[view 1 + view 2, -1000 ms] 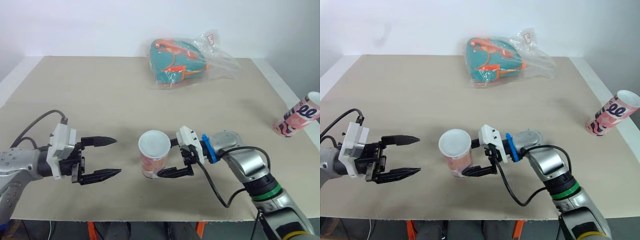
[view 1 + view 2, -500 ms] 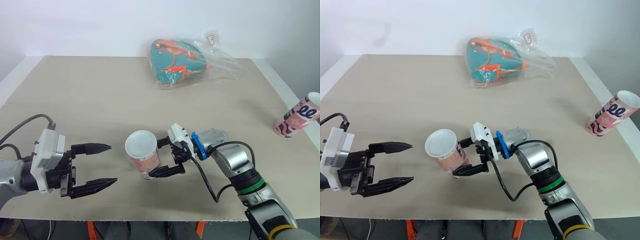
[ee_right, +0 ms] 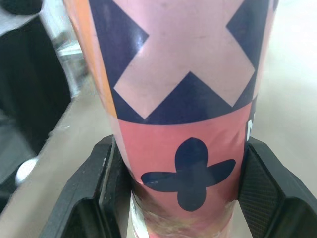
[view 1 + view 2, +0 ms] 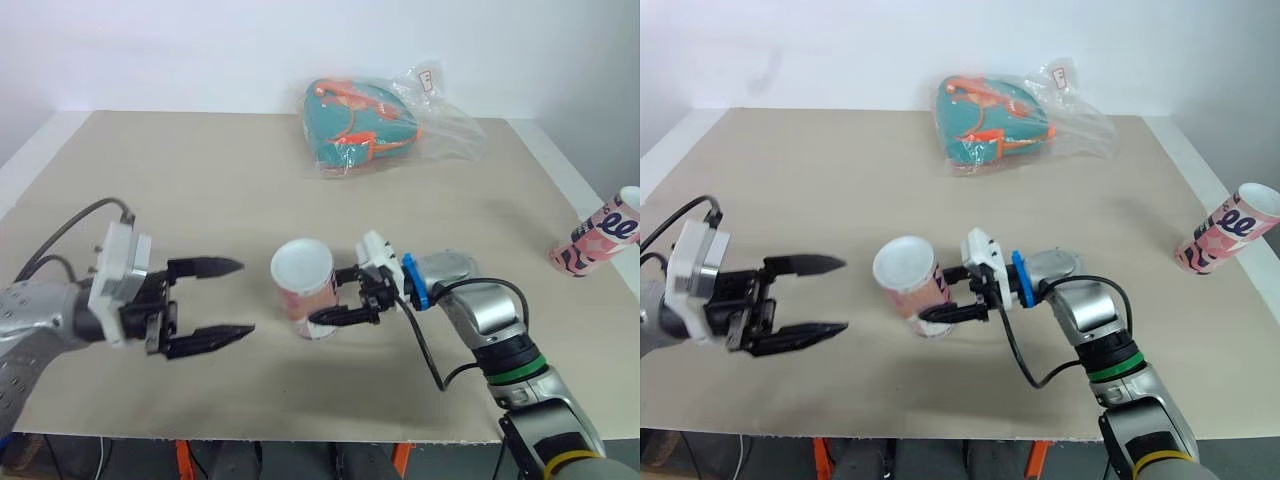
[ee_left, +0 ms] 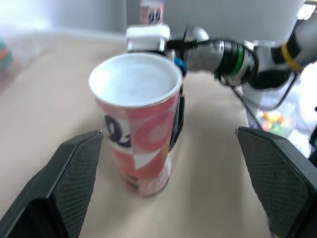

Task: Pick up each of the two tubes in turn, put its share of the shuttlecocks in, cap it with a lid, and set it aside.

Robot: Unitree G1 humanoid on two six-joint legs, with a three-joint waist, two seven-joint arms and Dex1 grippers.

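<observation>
A: Why is the capped tube [image 4: 303,290] at the table's [image 4: 200,180] 6 o'clock side gripped so low?
B: The right gripper [image 4: 326,298] is clamped round it, probably to set it aside; the left gripper [image 4: 245,297], jaws apart, hovers at its 9 o'clock, and the other tube [image 4: 598,232] stands at 3 o'clock

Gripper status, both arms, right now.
Left gripper: open, holding nothing.
Right gripper: shut on the tube.
</observation>
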